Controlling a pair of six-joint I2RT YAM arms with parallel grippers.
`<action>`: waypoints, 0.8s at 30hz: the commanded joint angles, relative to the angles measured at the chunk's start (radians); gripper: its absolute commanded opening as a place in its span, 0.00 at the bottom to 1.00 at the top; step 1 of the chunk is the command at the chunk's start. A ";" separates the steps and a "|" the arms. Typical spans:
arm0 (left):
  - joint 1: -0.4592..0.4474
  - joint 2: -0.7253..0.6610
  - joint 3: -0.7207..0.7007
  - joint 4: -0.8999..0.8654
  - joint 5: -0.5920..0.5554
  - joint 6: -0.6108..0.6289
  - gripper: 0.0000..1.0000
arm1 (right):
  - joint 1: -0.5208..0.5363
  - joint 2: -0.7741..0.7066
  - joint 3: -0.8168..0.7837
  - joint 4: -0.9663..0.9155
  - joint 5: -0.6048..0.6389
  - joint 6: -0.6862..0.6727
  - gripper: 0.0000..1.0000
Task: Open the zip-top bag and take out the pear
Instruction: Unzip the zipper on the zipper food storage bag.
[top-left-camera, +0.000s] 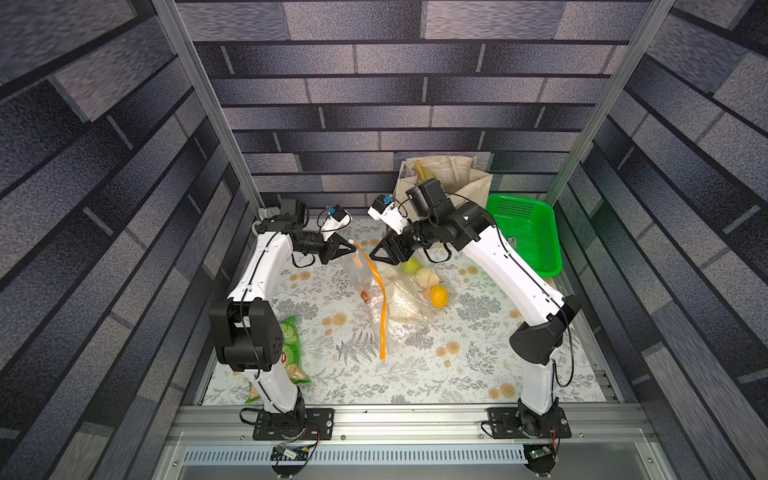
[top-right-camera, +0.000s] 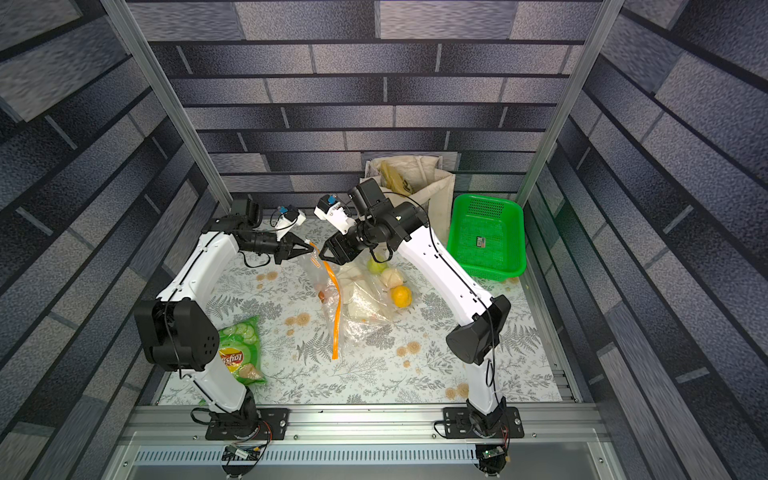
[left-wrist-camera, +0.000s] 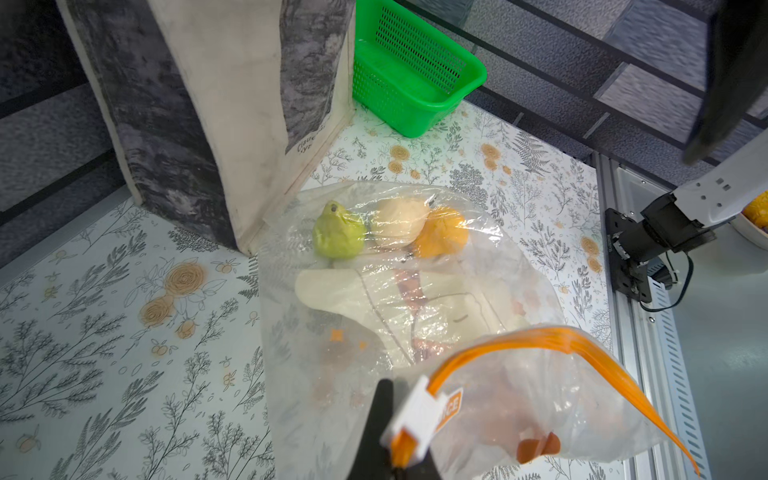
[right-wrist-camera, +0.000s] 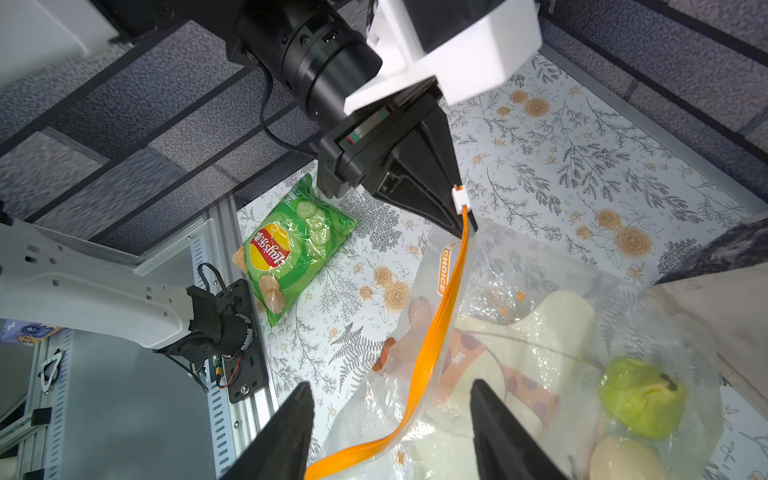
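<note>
The clear zip-top bag (top-left-camera: 405, 318) (top-right-camera: 357, 316) lies crumpled mid-table, its orange zip strip (top-left-camera: 380, 307) (right-wrist-camera: 440, 324) running toward the front. My left gripper (top-left-camera: 353, 246) (top-right-camera: 309, 246) (left-wrist-camera: 402, 455) is shut on the strip's far end at the white slider (left-wrist-camera: 419, 411), lifting that corner. The green pear (top-left-camera: 411, 265) (top-right-camera: 377, 266) (left-wrist-camera: 338, 235) (right-wrist-camera: 642, 399) sits inside the bag at its far side. My right gripper (top-left-camera: 380, 258) (top-right-camera: 326, 255) (right-wrist-camera: 390, 386) hangs open over the bag, the zip strip passing below between its fingers, untouched.
An orange (top-left-camera: 439, 296) and a pale round fruit (top-left-camera: 424, 276) lie in the bag beside the pear. A beige tote bag (top-left-camera: 451, 178) stands at the back. A green basket (top-left-camera: 525, 237) is back right, a green crisp packet (top-left-camera: 291, 353) front left.
</note>
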 joint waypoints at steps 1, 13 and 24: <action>-0.015 0.010 0.070 -0.030 -0.048 -0.077 0.00 | 0.009 0.003 -0.023 0.020 0.047 0.043 0.60; -0.094 0.048 0.376 -0.185 0.009 -0.272 0.00 | 0.020 -0.020 -0.034 0.092 0.239 0.270 0.70; -0.133 0.210 0.734 -0.319 -0.037 -0.419 0.00 | 0.024 -0.043 0.044 0.003 0.478 0.335 0.53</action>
